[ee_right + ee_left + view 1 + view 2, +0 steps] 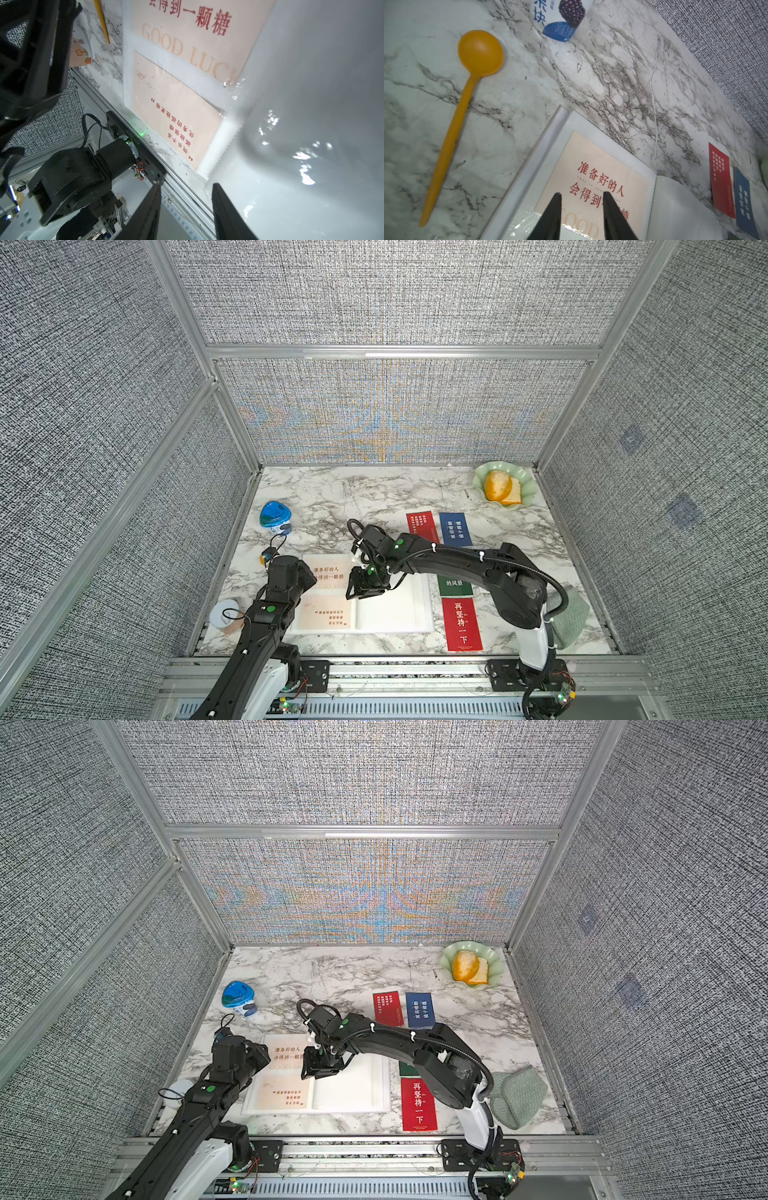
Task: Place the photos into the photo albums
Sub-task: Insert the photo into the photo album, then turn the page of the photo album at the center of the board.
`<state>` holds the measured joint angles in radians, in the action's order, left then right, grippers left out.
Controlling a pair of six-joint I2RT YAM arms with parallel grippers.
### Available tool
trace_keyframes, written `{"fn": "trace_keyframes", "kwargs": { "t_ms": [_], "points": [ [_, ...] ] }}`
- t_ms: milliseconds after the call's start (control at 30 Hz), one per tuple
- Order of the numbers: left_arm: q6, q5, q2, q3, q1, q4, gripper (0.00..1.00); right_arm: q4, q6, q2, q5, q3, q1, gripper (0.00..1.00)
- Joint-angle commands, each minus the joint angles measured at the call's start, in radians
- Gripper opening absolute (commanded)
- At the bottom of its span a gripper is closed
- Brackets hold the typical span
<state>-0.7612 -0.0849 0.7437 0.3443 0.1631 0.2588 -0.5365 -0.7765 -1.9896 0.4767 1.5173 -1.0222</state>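
Photo album [390,610] lies open and flat on the marble table [374,497], close to the front edge, with both grippers above it.

The left gripper [582,194] has its two black fingers apart with nothing between them. It points down at the cream card reading "Good Luck" [602,166], which sits under a clear sleeve on the album's left page. Whether the fingertips touch the plastic, I cannot tell.

The right gripper [187,186] is also parted and empty. It hangs over the fold between the pages around the middle of the album, just off the glossy white right page, which has no card on it.

A second cream card [176,120] with red characters fills the sleeve below the first, nearer the front.

Four cards lie loose on the marble to the album's right:
- A far red card [422,526] and a blue card [455,529] lie side by side toward the back.
- A green card [455,585] is partly hidden under the right arm.
- A near red card [463,624] lies just in front of the green one.

An orange spoon [467,104] and a yogurt cup [275,519] lie beyond the album's left corner.
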Motion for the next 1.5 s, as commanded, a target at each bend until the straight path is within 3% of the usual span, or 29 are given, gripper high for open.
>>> {"fn": "trace_keyframes", "kwargs": {
  "t_ms": [0, 400, 800, 1067, 1467],
  "points": [
    [0.027, 0.052, 0.051, 0.033, 0.012, -0.041, 0.38, -0.014, 0.028, 0.055, -0.080, -0.039, 0.024, 0.44],
    [-0.002, 0.019, 0.268, 0.171, 0.290, -0.116, 0.63, 0.160, 0.045, 0.314, -0.192, -0.341, 0.196, 0.58],
    [-0.014, 0.063, 0.562, 0.322, 0.591, -0.180, 0.54, 0.176, 0.104, 0.446, -0.219, -0.485, 0.344, 0.60],
    [-0.057, 0.114, 0.802, 0.442, 0.679, -0.125, 0.52, 0.183, 0.096, 0.457, -0.216, -0.530, 0.371, 0.60],
    [-0.072, 0.088, 0.879, 0.444, 0.694, -0.049, 0.52, 0.197, 0.085, 0.442, -0.205, -0.538, 0.370, 0.60]
  ]
}}
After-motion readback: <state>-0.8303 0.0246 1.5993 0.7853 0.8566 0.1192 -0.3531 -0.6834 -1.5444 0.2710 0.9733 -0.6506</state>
